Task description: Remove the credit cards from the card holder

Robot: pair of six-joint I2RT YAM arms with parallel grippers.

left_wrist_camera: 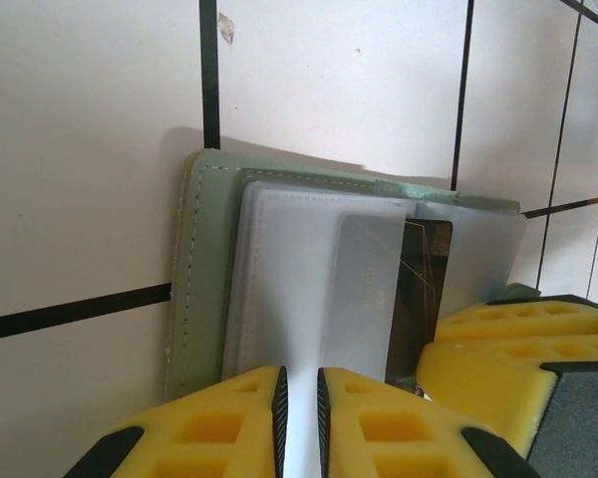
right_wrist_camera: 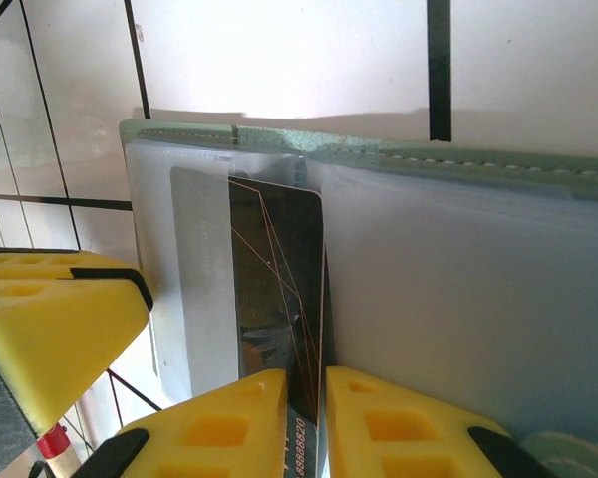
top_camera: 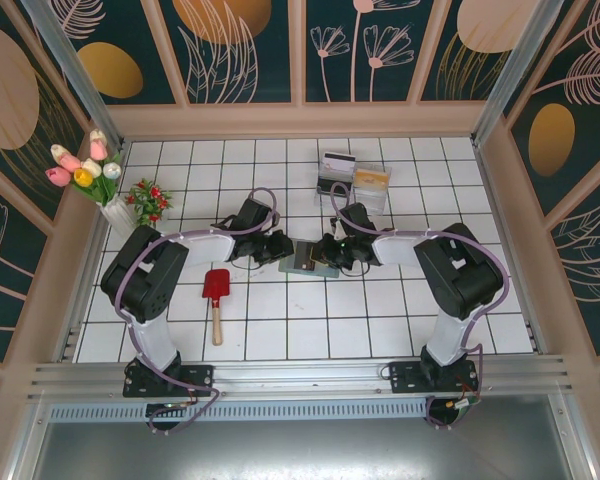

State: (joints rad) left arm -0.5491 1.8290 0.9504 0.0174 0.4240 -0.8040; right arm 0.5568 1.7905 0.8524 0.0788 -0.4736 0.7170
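The grey-green card holder (top_camera: 307,263) lies open on the tiled table between both grippers. In the left wrist view its green cover (left_wrist_camera: 204,269) frames frosted blue-grey pockets. A dark credit card (right_wrist_camera: 274,269) with thin orange lines sticks partway out of a pocket, and this card (left_wrist_camera: 424,289) also appears in the left wrist view. My left gripper (left_wrist_camera: 299,383) rests on a frosted pocket leaf with a narrow gap between its jaws. My right gripper (right_wrist_camera: 306,383) sits over the dark card, jaws slightly apart, with the card's printed numbers visible in the gap. In the top view the left gripper (top_camera: 288,250) and right gripper (top_camera: 327,252) nearly meet.
Two clear plastic boxes (top_camera: 352,178) stand behind the holder, one with a tan rectangle on it. A red toy shovel (top_camera: 216,292) lies left of centre. A flower vase (top_camera: 113,205) and a small red plant (top_camera: 148,200) stand at the far left. Walls enclose the table.
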